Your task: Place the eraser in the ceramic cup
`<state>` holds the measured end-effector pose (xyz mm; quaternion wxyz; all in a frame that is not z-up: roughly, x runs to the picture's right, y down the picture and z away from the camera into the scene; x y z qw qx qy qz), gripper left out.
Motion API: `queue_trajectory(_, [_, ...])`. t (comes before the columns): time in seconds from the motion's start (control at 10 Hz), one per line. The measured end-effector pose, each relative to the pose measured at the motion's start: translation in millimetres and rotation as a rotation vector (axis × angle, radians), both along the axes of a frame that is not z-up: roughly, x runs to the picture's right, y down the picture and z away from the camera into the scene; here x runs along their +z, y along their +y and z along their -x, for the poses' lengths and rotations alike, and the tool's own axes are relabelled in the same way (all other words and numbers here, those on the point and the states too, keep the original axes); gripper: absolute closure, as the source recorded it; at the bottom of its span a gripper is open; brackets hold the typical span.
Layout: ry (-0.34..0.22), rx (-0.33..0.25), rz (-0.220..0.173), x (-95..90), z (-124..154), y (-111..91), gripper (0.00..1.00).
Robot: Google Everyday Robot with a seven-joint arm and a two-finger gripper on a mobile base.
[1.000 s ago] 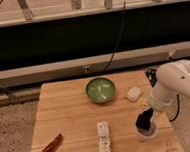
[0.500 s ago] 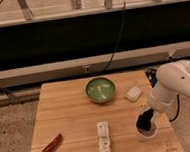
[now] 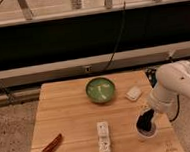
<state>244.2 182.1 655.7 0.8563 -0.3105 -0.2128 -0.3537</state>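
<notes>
The whitish ceramic cup stands on the wooden table near its front right corner. My gripper hangs from the white arm, points straight down and is above the cup's mouth. Its dark tip hides most of the cup's inside. I cannot tell whether it holds anything. A small white block, possibly the eraser, lies right of the green bowl and behind the gripper.
A long white ribbed block lies at the front middle of the table. A red-brown stick-shaped thing lies at the front left. A black cable runs down the dark wall behind the table.
</notes>
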Motion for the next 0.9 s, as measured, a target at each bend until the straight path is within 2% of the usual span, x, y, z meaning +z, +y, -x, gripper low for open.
queue_trajectory(0.1, [-0.001,-0.003,0.001,0.3,-0.5,0.8,0.78])
queue_trajectory(0.2, [-0.002,-0.006,0.001,0.2,-0.4,1.3,0.74])
queue_trajectory(0.5, [-0.005,-0.014,0.003,0.3,-0.8,2.9,0.86])
queue_trajectory(0.6, [-0.005,-0.017,0.004,0.4,-1.0,3.2,0.85])
queue_trajectory(0.9, [-0.009,-0.027,0.006,0.6,-1.2,4.6,0.75])
